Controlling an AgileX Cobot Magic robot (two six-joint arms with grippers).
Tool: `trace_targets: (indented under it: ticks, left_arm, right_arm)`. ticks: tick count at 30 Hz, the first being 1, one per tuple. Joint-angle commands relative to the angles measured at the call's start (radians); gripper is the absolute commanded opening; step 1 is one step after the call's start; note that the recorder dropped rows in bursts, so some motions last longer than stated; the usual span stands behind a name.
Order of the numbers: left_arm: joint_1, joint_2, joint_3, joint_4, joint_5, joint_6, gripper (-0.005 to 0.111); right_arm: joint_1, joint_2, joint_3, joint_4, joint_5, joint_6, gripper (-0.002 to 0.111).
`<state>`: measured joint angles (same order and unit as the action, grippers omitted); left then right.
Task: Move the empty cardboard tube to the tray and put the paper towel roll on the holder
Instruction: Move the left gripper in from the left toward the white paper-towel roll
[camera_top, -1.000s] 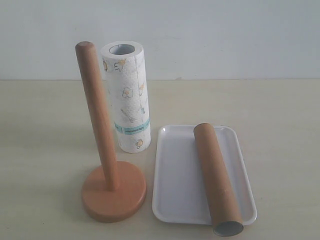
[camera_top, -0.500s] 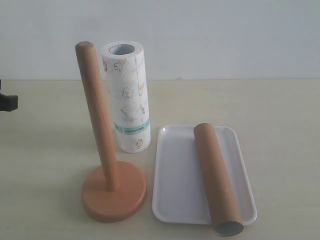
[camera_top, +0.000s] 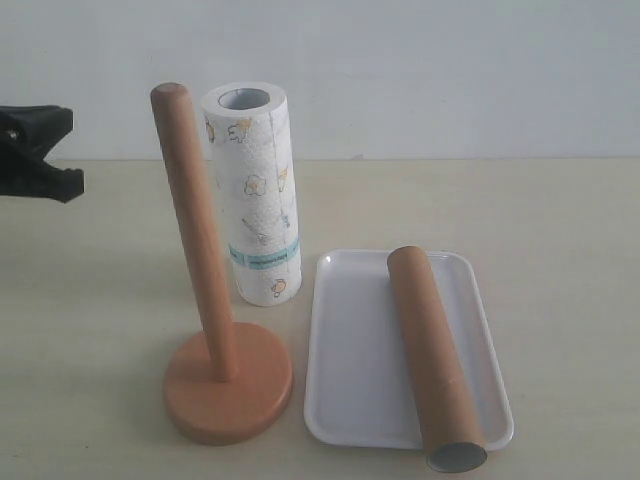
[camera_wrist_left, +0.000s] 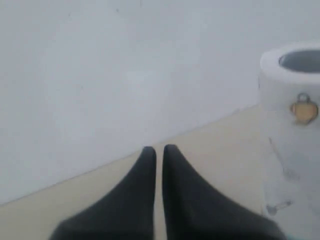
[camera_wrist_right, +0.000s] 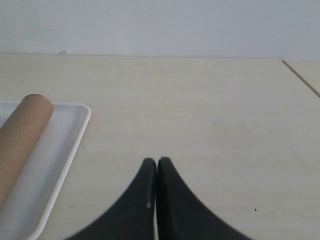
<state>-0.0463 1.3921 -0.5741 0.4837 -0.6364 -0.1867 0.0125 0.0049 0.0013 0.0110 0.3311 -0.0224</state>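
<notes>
The brown cardboard tube (camera_top: 433, 355) lies lengthwise in the white tray (camera_top: 350, 350), its open end over the tray's near rim; both also show in the right wrist view, tube (camera_wrist_right: 20, 135) and tray (camera_wrist_right: 65, 150). The paper towel roll (camera_top: 255, 195) stands upright on the table behind the wooden holder (camera_top: 205, 300), whose post is bare. My left gripper (camera_top: 70, 180) enters at the left edge, above the table, shut and empty, well left of the roll (camera_wrist_left: 295, 130). In its wrist view the left gripper (camera_wrist_left: 159, 149) shows its jaws nearly together. My right gripper (camera_wrist_right: 157, 161) is shut and empty, over bare table beside the tray.
A pale wall backs the beige table (camera_top: 560, 220). A seam or table edge (camera_wrist_right: 300, 77) runs at the far side in the right wrist view.
My left gripper has come into the exterior view from the left edge and come down lower. Tube, tray, roll and holder have not moved.
</notes>
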Motion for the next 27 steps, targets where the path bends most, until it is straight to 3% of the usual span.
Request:
trace_targets:
  ticks: [1,4,6,8,10,20,23,27]
  left_arm:
    - [0.115,0.077,-0.066,0.176,-0.102,-0.259,0.004]
    - [0.233,0.114,-0.109,0.484,-0.208,-0.435,0.004]
    - [0.316,0.143,-0.156,0.769,-0.368,-0.558,0.004]
    - [0.37,0.176,-0.208,1.017,-0.509,-0.622,0.004]
    - [0.395,0.215,-0.255,1.149,-0.582,-0.67,0.004]
    - [0.338,0.334,-0.265,1.068,-0.585,-0.719,0.007]
    - [0.312,0.342,-0.265,1.065,-0.585,-0.719,0.026]
    - [0.294,0.353,-0.265,1.007,-0.585,-0.728,0.074]
  right_arm:
    - [-0.002,-0.005,-0.001,0.004,-0.008,-0.001,0.0]
    - [-0.002,-0.005,-0.001,0.004,-0.008,-0.001,0.0]
    - [-0.002,-0.005,-0.001,0.004,-0.008,-0.001,0.0]
    - [-0.002,-0.005,-0.001,0.004,-0.008,-0.001,0.0]
    - [-0.002,-0.005,-0.001,0.004,-0.008,-0.001,0.0]
    - [-0.002,-0.005,-0.001,0.004,-0.006,-0.001,0.0]
    - [-0.002,-0.005,-0.001,0.004,-0.006,-0.001,0.0]
    - [-0.002,-0.005,-0.001,0.004,-0.006,-0.001,0.0]
